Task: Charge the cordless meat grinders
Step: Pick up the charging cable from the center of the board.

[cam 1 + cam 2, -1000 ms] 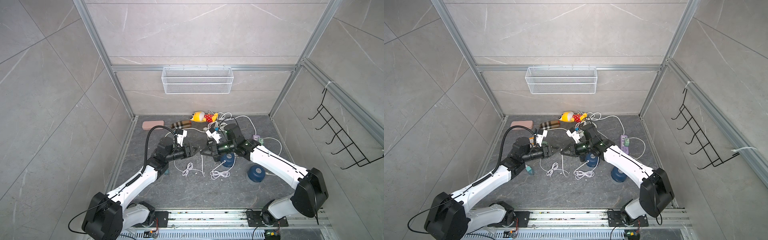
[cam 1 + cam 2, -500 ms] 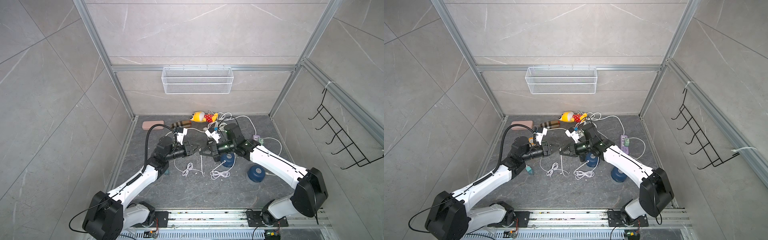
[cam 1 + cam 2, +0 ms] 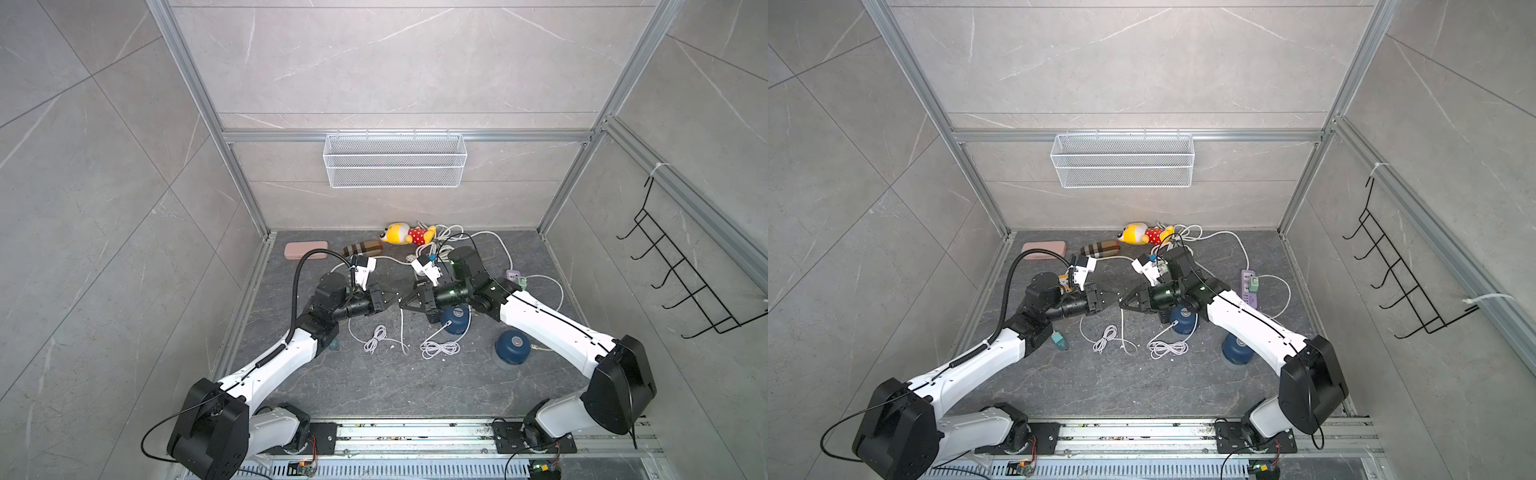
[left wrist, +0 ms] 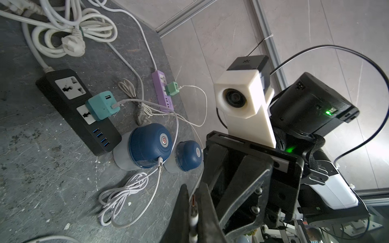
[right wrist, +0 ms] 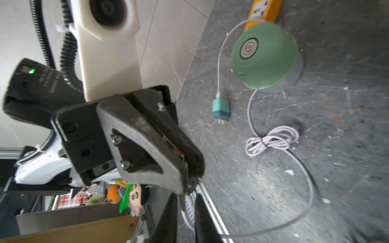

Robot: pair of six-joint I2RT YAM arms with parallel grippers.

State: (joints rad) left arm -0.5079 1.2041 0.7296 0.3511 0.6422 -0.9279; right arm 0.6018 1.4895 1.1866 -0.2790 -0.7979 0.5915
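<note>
Two dark blue cordless meat grinders stand on the floor at the right, shown too in a top view and the left wrist view. The nearer one has a white cable plugged in. The mint green grinder appears only in the right wrist view; my left arm hides it from above. My left gripper is shut on the plug end of a white cable. Tip to tip with it, my right gripper is open, the cable running loosely between its fingers.
A black power strip with a teal adapter, a purple strip and an orange strip lie on the floor. A loose teal adapter lies near the green grinder. Plush toy, pink case and cable coils sit at the back.
My left gripper has closed on the cable's plug end. My right gripper, shut on the cable before, has eased its jaws apart. Both arms stay almost where they were.
</note>
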